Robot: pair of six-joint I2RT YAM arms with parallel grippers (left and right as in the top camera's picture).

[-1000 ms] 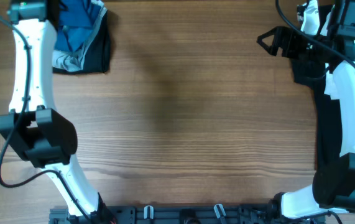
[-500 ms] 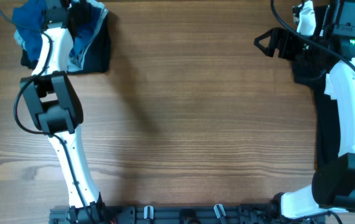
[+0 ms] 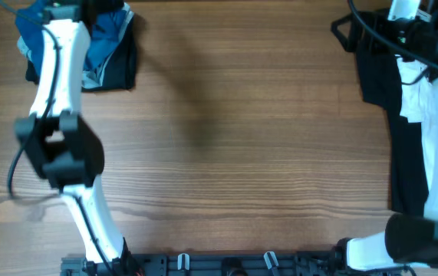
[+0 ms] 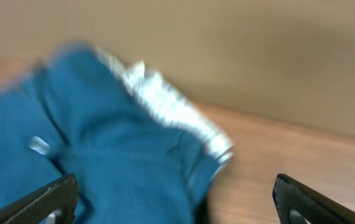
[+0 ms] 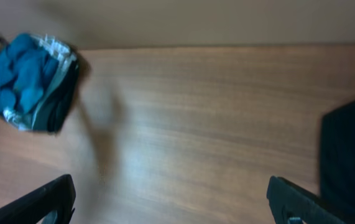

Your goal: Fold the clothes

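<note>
Where left hand [image 4: 173, 194] gapes, blue clothes [image 3: 105, 38] heaped, black cloth [image 3: 376, 77] far right

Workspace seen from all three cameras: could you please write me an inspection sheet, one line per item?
Surface: wooden table, bare at centre.
Job's things: clothes pile with blue shirt on top, far-left corner; black cloth under right arm.
Clutter: nothing seen.
Grippers: left gripper open, close to the pile; right gripper open over bare wood.
Cables: black cable loops beside left arm.
Surroundings: plain wall behind table.
</note>
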